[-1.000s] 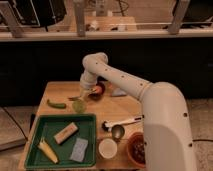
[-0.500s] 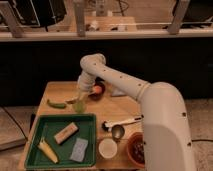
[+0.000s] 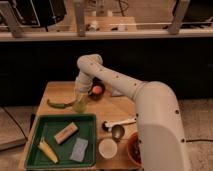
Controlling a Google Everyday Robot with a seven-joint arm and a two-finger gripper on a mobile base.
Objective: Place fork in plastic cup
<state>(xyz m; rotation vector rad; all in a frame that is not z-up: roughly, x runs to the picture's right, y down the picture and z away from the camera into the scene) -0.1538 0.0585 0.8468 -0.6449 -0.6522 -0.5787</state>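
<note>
The white arm reaches from the lower right, bends at its elbow near the far edge of the desk [image 3: 60, 90], and turns down so that the gripper [image 3: 81, 95] hangs right over the plastic cup [image 3: 80, 105]. The jaws are closed. The fork cannot be made out; it may be hidden at the jaws or in the cup, but the view does not settle it.

The plastic cup stands upright directly beneath the jaws, a translucent yellow-green tumbler on the wooden desk. Just to the left of the jaws, lying flat on the wood, is a green chili pepper [image 3: 59, 104] whose tip comes close to the cup. Just to the right of the jaws and slightly farther back sits a dark bowl [image 3: 98, 93] with an orange fruit [image 3: 97, 90] in it.

Nearer the camera than the jaws lies a green tray [image 3: 35, 134], holding a tan block [image 3: 66, 133], a yellow corn cob [image 3: 47, 150] and a grey-blue sponge [image 3: 79, 149]. To the right of the tray stand a white cup [image 3: 108, 148] and a white-handled metal scoop [image 3: 117, 127], with a brown bowl [image 3: 132, 150] partly hidden by the arm.
</note>
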